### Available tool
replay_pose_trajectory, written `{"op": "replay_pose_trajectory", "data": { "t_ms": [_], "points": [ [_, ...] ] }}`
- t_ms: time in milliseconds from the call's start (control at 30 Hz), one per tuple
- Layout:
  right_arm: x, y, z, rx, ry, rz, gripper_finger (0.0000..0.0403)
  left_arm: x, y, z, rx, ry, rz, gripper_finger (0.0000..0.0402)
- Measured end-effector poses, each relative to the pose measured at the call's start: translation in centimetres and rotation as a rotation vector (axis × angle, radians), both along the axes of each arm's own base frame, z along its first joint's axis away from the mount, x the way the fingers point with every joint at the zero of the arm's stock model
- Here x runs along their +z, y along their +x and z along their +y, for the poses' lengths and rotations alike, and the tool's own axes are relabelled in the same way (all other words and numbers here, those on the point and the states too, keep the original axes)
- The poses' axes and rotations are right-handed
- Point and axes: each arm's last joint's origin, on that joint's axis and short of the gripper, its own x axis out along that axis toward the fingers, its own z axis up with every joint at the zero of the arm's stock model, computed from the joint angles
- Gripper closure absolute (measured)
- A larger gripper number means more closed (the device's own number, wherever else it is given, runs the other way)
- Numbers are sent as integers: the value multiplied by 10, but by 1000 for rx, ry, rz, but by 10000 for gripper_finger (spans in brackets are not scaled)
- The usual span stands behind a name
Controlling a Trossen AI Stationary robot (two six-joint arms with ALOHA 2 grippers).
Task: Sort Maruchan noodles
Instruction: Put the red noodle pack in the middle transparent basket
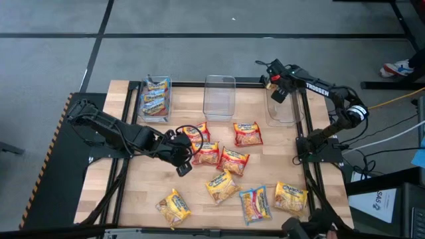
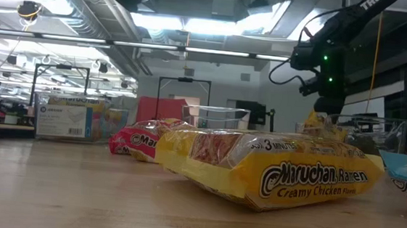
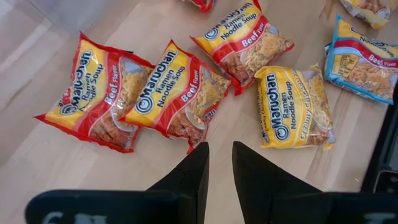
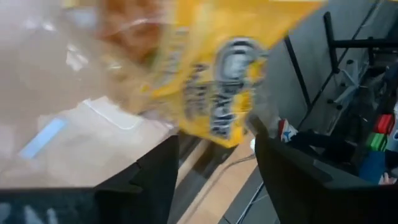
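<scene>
Several Maruchan noodle packets lie flat on the wooden table: red ones (image 1: 208, 153) (image 3: 177, 93), yellow ones (image 1: 222, 186) (image 2: 279, 171) and a blue one (image 1: 255, 204). More blue packets lie in the far-left clear bin (image 1: 156, 98). My left gripper (image 3: 219, 152) hovers over the table just near of the red packets, its fingers a little apart with nothing between them. My right gripper (image 4: 214, 140) stands open over the far-right clear bin (image 1: 282, 109). A blurred yellow packet (image 4: 217, 81) is just beyond its fingertips, apart from them, over the bin.
An empty clear bin (image 1: 219, 96) stands at the far middle between the two others. Dark frame rails (image 1: 305, 133) run along the table's left and right sides. Bare wood lies at the near left (image 1: 143, 179).
</scene>
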Motion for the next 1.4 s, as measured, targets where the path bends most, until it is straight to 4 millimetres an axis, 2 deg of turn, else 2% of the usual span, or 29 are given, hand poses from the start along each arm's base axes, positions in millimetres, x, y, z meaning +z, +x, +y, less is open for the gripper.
{"op": "replay_pose_trajectory", "data": {
  "t_ms": [100, 200, 267, 367, 467, 700, 1000, 1400],
  "points": [
    [3, 5, 11, -6, 32, 13, 186, 0, 0, 0, 2, 11, -3, 337],
    [9, 10, 23, -110, 20, -14, 189, 0, 0, 1, 9, 26, -8, 337],
    [13, 14, 31, -215, 22, -85, 189, 0, 0, 1, 12, 31, -9, 337],
    [14, 21, 46, -382, 121, -233, 189, 0, 0, 1, 13, 31, -10, 337],
    [12, 34, 57, -426, 251, -377, 189, 0, 0, 1, 13, 31, -10, 337],
    [14, 68, 73, -263, 272, -559, 189, 0, 0, 1, 22, 44, -15, 337],
    [12, 90, 106, 108, 459, -508, 189, 0, 0, 1, 27, 42, -16, 337],
    [-29, 121, 114, 199, 598, -435, 189, 0, 0, 1, 26, 40, -16, 337]
  ]
}}
